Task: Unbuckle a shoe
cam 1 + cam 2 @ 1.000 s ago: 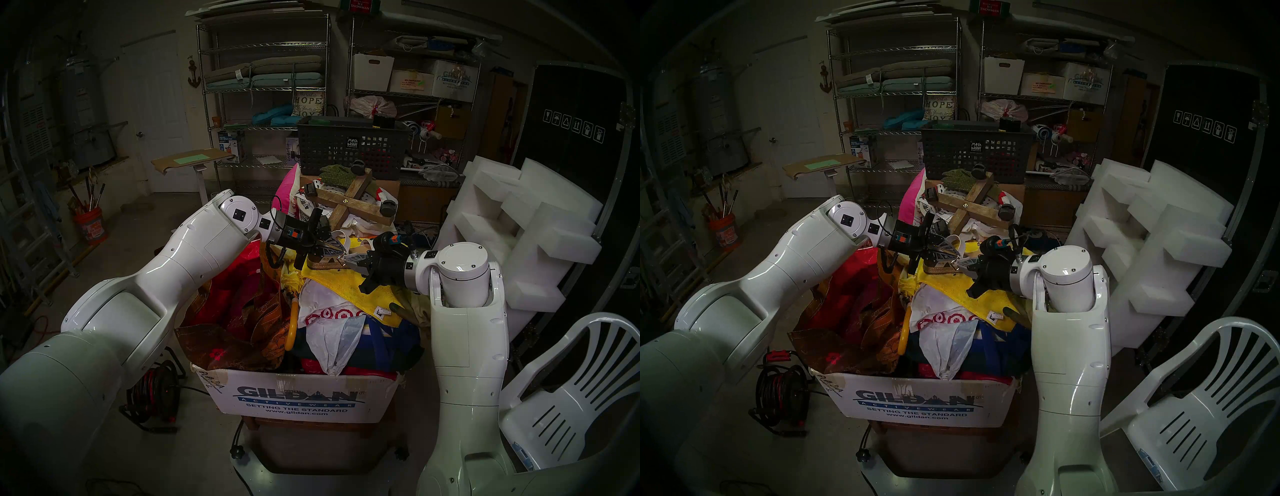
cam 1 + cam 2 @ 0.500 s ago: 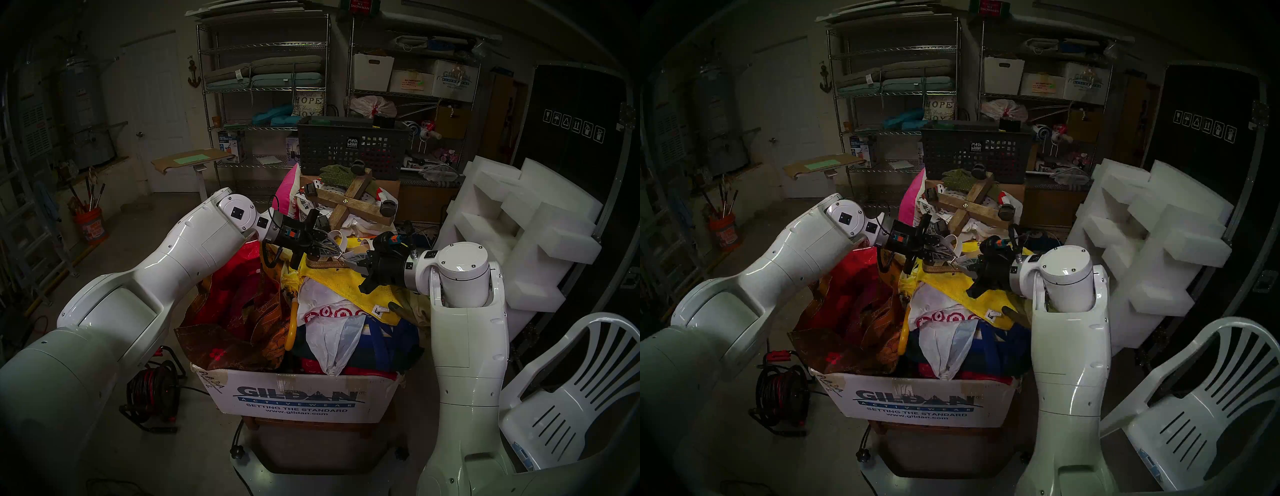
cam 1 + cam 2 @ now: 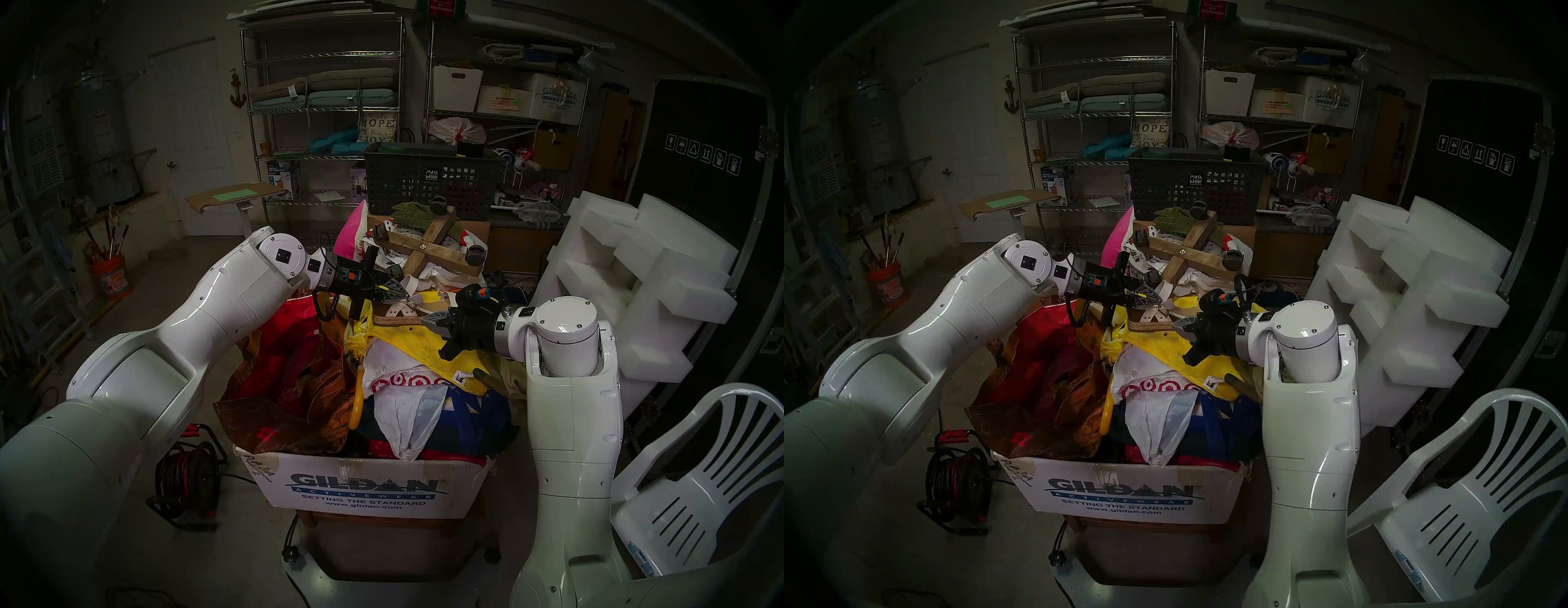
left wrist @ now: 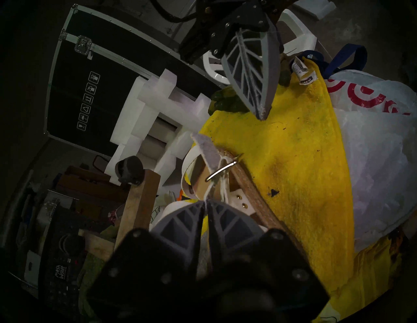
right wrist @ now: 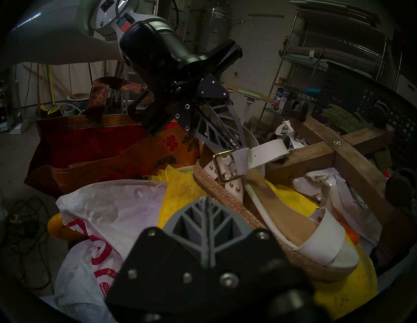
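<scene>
Cream-white straps and a woven rope sole show which thing matters: the shoe is a sandal lying on a yellow towel on top of a big pile of bags and cloth in a cardboard box. The wide toe band points toward the right arm, and the heel end with the ankle strap sits near the left arm. The left gripper has its two grey fingers pinched together on a thin bit of the strap, close to the buckle, and it looks like it is tugging that bit up and away from the shoe. The right gripper is squeezed fully closed with nothing in it. It hangs just beside the sole, near the middle of the shoe, and I cannot tell if its tip touches the shoe or the towel. The shiny metal frame of the buckle shows clearly, and a piece of strap seems to run through it. I think the strap is loosened but not out yet, so the job looks about halfway done. What is left is to slide the strap free of the metal frame so the two ends come apart. The shoe could slide on the soft towel when the strap is pulled, because nothing is holding it down firmly.
</scene>
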